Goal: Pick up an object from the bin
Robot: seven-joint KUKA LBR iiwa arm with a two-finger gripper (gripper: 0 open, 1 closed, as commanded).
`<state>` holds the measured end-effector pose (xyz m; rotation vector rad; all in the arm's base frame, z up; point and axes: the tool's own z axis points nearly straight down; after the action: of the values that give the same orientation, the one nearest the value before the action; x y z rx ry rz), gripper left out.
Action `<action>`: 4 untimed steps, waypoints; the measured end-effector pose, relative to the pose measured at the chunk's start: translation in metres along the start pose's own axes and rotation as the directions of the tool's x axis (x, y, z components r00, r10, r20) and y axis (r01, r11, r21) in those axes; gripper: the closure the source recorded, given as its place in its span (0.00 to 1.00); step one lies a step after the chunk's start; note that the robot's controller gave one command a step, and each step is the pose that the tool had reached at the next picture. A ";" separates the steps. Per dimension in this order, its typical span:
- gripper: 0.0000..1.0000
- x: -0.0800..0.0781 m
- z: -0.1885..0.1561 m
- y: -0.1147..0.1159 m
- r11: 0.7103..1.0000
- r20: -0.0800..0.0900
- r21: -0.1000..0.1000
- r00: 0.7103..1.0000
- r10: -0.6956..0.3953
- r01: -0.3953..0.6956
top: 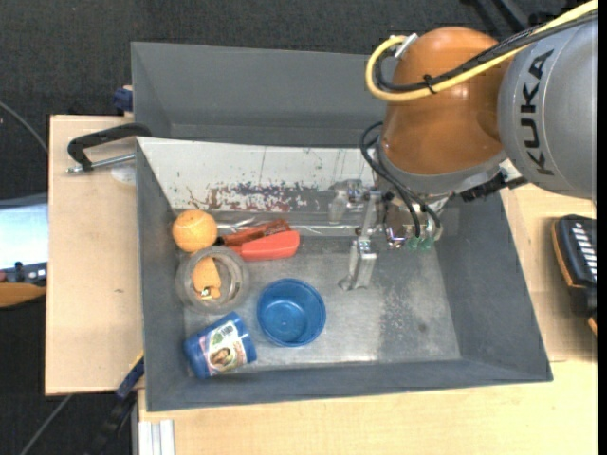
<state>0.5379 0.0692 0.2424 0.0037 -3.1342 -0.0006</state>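
Blue bowl [291,313] lies low in the bin [493,349], at about 8 o'clock from the tool [358,275] and nearest to it of the loose things, so I judge it the likeliest pick. It looks like thin moulded plastic: light, stiff and smooth, and apt to slide on metal if pushed. The rim wall on its 2 o'clock side seems the best place to pinch.

A red wedge-shaped piece [270,245] lies at 9 o'clock from the tool, with an orange ball [194,230] beyond it. A clear cup [209,280] and a blue labelled can [220,346] sit just beside the bowl at 9 and 7 o'clock.

The tool hangs over bare, scuffed metal floor. I cannot tell how far open it is. From 12 round to 6 o'clock the floor offers room up to the sloping walls.
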 end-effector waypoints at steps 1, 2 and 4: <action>0.00 -0.001 -0.005 0.000 1.000 0.009 -0.001 1.000 0.002 -0.002; 0.00 0.010 0.055 0.025 0.997 0.010 -0.001 0.997 -0.080 0.080; 0.00 0.030 0.097 0.045 0.984 0.011 0.000 0.984 -0.177 0.177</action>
<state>0.5068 0.1143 0.1453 0.2834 -3.1319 -0.0037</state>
